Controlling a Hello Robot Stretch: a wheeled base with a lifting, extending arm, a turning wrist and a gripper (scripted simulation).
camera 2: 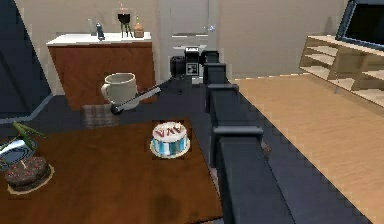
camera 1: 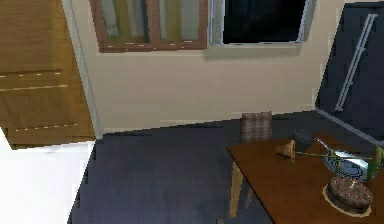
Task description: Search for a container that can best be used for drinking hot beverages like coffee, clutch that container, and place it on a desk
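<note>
- Mug: cream, upright with the rim up. It hung in the air at the far end of the gripper, clear of every surface, so I judged it held.
- Fingers: thin and dark, slanting down toward the arm side view's left from the gripper body. Couldn't tell their state from the render.
- Key relation: the mug sat right at the fingertips, on the arm side view's left of the arm. It was beyond the far edge of the wooden table and above the plaid chair back. The brown counter stood well behind it.
- Tabletop: the cake stood on its plate near the far right corner in the arm side view, and a dark round chocolate cake sat at the left edge. Bare wood lay between them.
- Judgement: the search and the grab looked done, and placing remained. Couldn't tell whether this table counts as the desk.
- If it does, the mug would need to come back over the far edge and down onto the bare wood left of the cake. The chair back and the cake were the snag risks.
</note>
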